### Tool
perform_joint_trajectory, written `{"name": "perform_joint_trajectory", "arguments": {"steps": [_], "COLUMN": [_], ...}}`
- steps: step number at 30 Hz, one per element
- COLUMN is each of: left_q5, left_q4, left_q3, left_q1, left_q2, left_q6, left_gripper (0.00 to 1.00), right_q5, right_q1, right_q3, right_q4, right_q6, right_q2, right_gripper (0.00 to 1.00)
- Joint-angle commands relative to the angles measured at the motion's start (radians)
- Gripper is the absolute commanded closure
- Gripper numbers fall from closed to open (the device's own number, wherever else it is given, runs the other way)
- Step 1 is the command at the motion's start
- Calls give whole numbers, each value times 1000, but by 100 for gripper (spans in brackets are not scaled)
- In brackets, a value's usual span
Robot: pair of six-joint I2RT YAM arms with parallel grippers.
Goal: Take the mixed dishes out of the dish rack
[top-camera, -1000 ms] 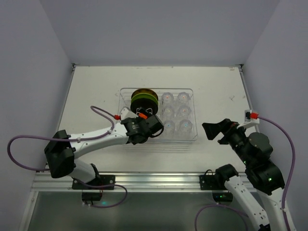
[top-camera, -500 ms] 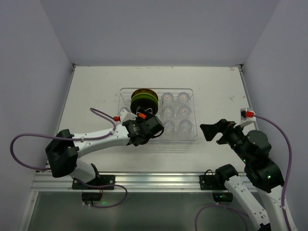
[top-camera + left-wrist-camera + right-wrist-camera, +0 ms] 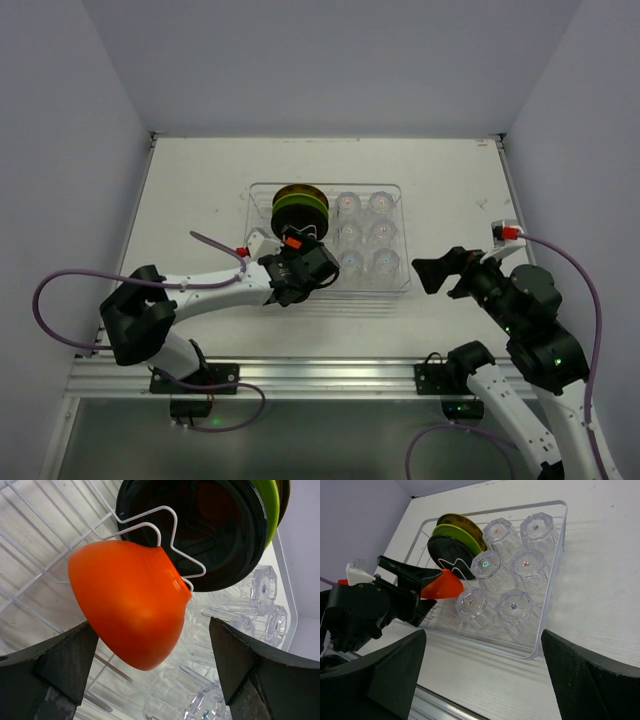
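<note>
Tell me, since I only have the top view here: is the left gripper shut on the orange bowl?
Observer: No. The left wrist view shows the left gripper open, with the orange bowl between its fingers and a gap on each side.
Operator: What is the bowl leaning on?
Observer: It rests tilted against a white wire divider, with the black plate right behind it.
Operator: And the right gripper?
Observer: In its own wrist view the right gripper is open with nothing between its fingers, outside the dish rack.
</note>
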Motion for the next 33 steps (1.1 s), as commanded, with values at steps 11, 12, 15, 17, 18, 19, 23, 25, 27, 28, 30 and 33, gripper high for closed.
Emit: {"name": "perform_joint_trajectory", "arguments": {"steps": [11, 12, 15, 17, 18, 19, 23, 25, 27, 28, 30, 33], "left_q5": [-161, -162, -147, -148, -150, -155, -161, -147, -136, -126, -115, -99], "left_q4": [212, 212, 282, 327, 332, 332, 338, 341, 341, 341, 341, 341], "left_q3": [-83, -81, -89, -86, -81, -77, -78, -83, -84, -87, -93, -109], "left_q1": [3, 5, 3, 3, 3, 5, 3, 5, 3, 3, 3, 2], "left_q2": [-22, -24, -33, -36, -36, -42, -60, -79, -90, -91, -97, -106], "left_q6": [-302, -304, -279, -235, -229, -216, -215, -196, -190, -192, -198, -216], "left_gripper": [11, 12, 12, 13, 13, 13, 13, 14, 14, 14, 14, 13], "right_q5": [-142, -148, -186, -190, -191, -194, -182, -180, -179, -179, -182, -187], "right_q1": [0, 0, 0, 0, 0, 0, 0, 0, 0, 0, 0, 0], "right_q3": [57, 52, 58, 55, 50, 47, 31, 23, 20, 17, 14, 11], "right_q4": [59, 70, 70, 73, 76, 78, 76, 76, 76, 76, 78, 81], "right_q6": [-76, -71, -70, -65, -65, -68, -70, -71, -71, -70, -68, -68], "right_q2": [54, 58, 75, 74, 71, 66, 57, 55, 55, 54, 54, 57], "right_gripper": [1, 1, 1, 1, 1, 1, 1, 1, 1, 1, 1, 1]}}
